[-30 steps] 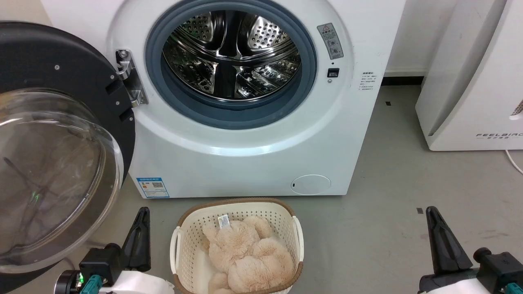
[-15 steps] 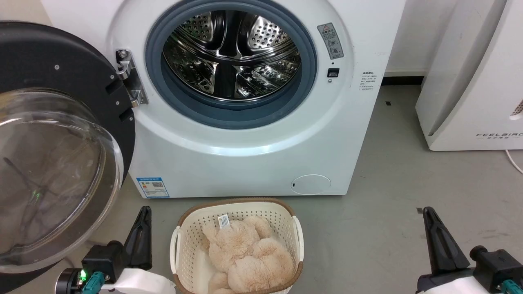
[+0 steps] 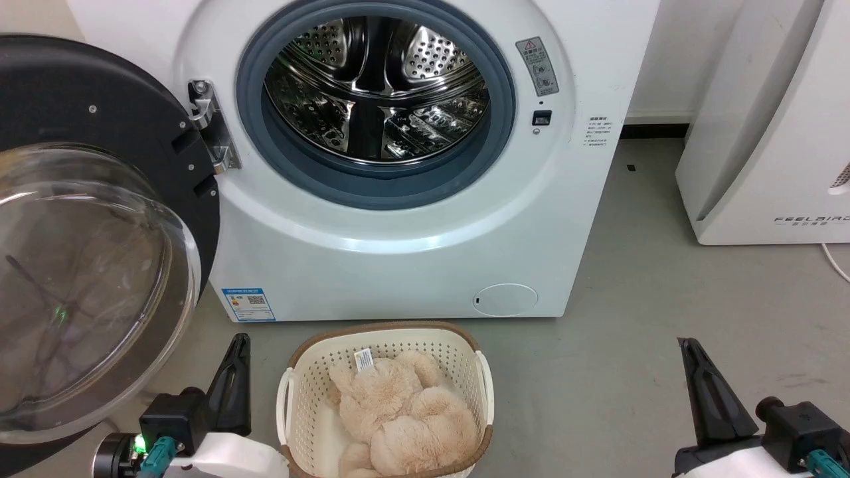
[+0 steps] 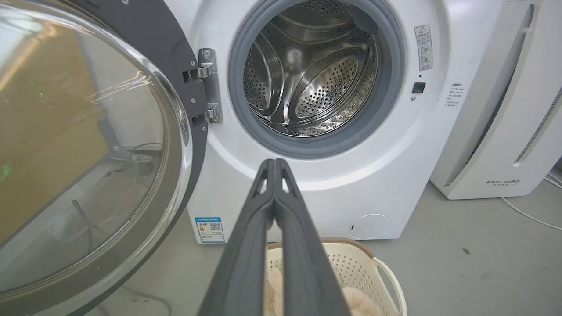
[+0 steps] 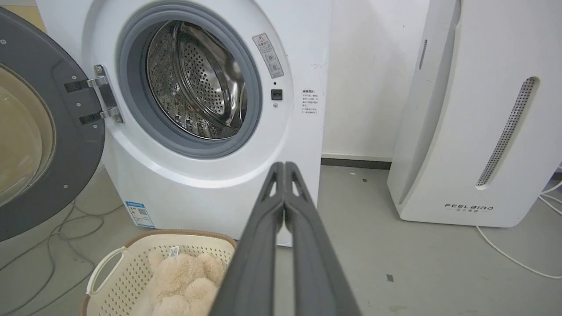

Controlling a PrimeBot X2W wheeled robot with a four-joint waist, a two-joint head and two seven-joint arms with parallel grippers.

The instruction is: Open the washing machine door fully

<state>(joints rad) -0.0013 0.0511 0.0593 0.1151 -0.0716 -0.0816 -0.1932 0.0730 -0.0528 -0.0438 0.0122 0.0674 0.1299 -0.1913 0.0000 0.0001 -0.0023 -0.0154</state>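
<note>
washing machine door [image 3: 99, 113] stands swung wide on its hinge [image 3: 211, 126], left of the washing machine [image 3: 398, 259], drum [image 3: 375, 86] exposed. your left tool [image 3: 238, 345] and right tool [image 3: 687, 348] sit low, fingers pressed together on nothing, either side of the basket [image 3: 385, 328].

- The large round black washing machine door [image 3: 99, 93] stands swung wide open to the left of the drum opening, with its matte inner face turned outward. A bulging clear glass bowl window [image 3: 86, 285] protrudes from its centre. A metal hinge [image 3: 212, 126] joins its right edge to the machine's front.
- The big white front-loading washing machine [image 3: 398, 265] stands upright. Its perforated steel drum [image 3: 375, 86] lies uncovered, ringed by a grey rubber gasket [image 3: 398, 192]. A blue label sticker [image 3: 248, 305] sits low on the front at left, and a small round flap [image 3: 505, 299] low at right.
</note>
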